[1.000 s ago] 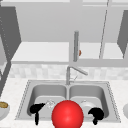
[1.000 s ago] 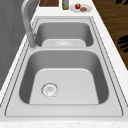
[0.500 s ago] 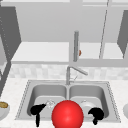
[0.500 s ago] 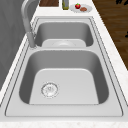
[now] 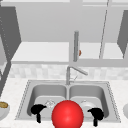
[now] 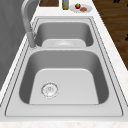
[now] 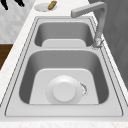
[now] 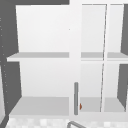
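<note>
Red ball [image 5: 67, 114] sits right in front of you, low in the air short of the sink's [image 5: 27, 87] near edge, between your two hands. Your left hand [image 5: 37, 109] hangs just beside the ball at its left, fingers curled down and holding nothing; your right hand [image 5: 96, 113] hangs at the ball's right, curled the same way, also with nothing in it. Neither hand touches the ball.

Look into the basins: the right one holds a white plate [image 7: 64, 92] lying flat over its floor, partly covering the drain; the left one shows a bare drain [image 6: 49, 89]. The faucet [image 5: 75, 71] stands behind the divider, spout swung toward the right basin.

On the counter [image 6: 110, 37], a plate [image 6: 80, 8] carries a red fruit and a brown piece, with a bottle [image 6: 65, 4] beside it. At the other end a dish [image 7: 45, 6] holds a brown roll. Above, the wall cabinet [image 8: 42, 56] stands open, white shelves.
</note>
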You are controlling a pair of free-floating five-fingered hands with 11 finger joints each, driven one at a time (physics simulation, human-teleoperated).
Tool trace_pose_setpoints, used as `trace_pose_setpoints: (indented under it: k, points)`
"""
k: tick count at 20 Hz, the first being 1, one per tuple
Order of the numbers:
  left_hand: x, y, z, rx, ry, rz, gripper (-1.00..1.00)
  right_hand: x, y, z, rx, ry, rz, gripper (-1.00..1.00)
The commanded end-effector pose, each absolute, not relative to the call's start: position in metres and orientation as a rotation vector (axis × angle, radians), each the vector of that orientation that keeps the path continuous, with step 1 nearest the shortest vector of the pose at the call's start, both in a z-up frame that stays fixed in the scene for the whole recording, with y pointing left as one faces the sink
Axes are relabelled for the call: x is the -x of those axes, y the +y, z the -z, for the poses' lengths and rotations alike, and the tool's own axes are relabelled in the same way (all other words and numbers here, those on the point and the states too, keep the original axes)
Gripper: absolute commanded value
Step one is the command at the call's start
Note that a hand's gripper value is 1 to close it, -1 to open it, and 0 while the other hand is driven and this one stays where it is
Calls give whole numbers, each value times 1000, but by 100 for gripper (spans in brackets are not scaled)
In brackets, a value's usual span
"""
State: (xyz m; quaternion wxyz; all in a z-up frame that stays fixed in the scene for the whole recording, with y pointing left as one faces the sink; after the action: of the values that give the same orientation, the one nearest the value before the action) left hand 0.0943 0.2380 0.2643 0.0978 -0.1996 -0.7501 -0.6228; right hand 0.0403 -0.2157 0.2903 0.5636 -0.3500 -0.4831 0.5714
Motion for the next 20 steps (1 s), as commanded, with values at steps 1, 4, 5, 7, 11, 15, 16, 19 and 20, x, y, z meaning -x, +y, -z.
trace_pose_setpoints:
  k: [1,4,5,7,11,15,16,19,20]
  points:
    - [-94,238,-264,591,-2220,1843,0,-42,-208,-290,833,-1131,-1352,-100]
    - [-94,238,-264,579,-2227,1843,0,-48,-204,-291,881,-1143,-1376,-100]
    - [-94,238,-264,576,-2229,1843,0,-52,-201,-290,887,-1143,-1378,-100]
    - [-95,238,-264,570,-2232,1842,0,-69,-194,-290,872,-1127,-1368,-100]
    - [-95,237,-264,562,-2237,1841,0,-98,-190,-298,859,-1142,-1355,-100]
    - [-95,237,-264,556,-2240,1839,0,-130,-188,-306,854,-1154,-1347,-100]
    - [-95,237,-264,555,-2240,1839,0,-138,-188,-309,856,-1160,-1343,-100]
    - [-95,237,-264,552,-2242,1839,0,-162,-187,-314,867,-1159,-1345,-100]
    - [-95,237,-263,552,-2242,1838,0,-170,-186,-315,869,-1162,-1344,-100]
